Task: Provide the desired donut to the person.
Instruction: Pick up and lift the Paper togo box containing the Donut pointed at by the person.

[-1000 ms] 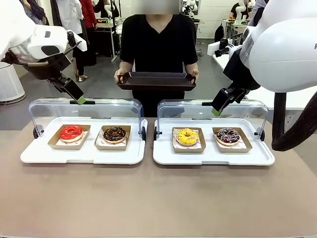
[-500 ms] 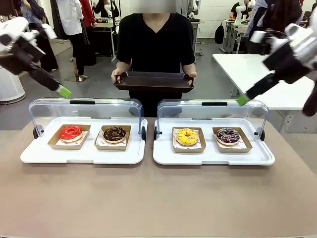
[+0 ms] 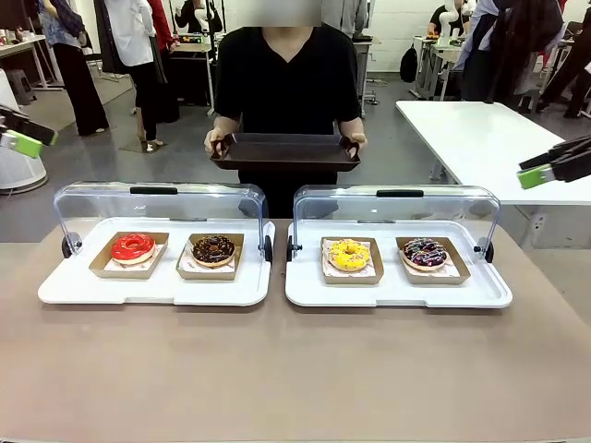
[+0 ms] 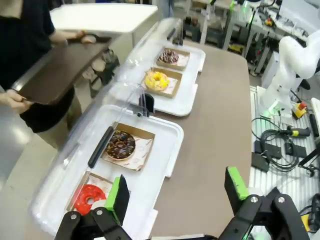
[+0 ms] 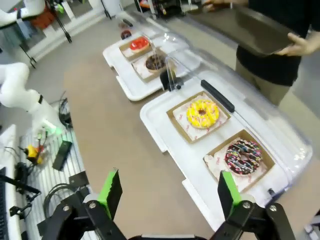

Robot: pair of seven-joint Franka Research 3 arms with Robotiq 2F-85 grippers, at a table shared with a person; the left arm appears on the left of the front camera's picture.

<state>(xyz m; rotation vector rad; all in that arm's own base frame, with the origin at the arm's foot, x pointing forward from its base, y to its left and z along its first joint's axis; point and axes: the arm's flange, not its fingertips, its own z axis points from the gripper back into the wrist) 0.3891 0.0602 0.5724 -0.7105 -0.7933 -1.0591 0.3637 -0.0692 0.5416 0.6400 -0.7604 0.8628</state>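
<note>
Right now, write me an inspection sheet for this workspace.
Surface: brown table carrying two white display trays, clear lids tipped open.
Job's things: red donut, chocolate donut, yellow donut, sprinkled donut, each in a cardboard boat; person holds dark serving tray.
Clutter: nothing seen.
Grippers: left gripper and right gripper raised, fingers apart, empty.
Cables: black cables lying beside the table.
Surroundings: white table, bystanders behind.

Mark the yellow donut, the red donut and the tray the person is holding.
yellow donut [image 3: 338, 257]: front view, left side of its ring.
red donut [image 3: 120, 250]: front view, left side of its ring.
tray [image 3: 286, 157]: front view, middle of its near wall.
</note>
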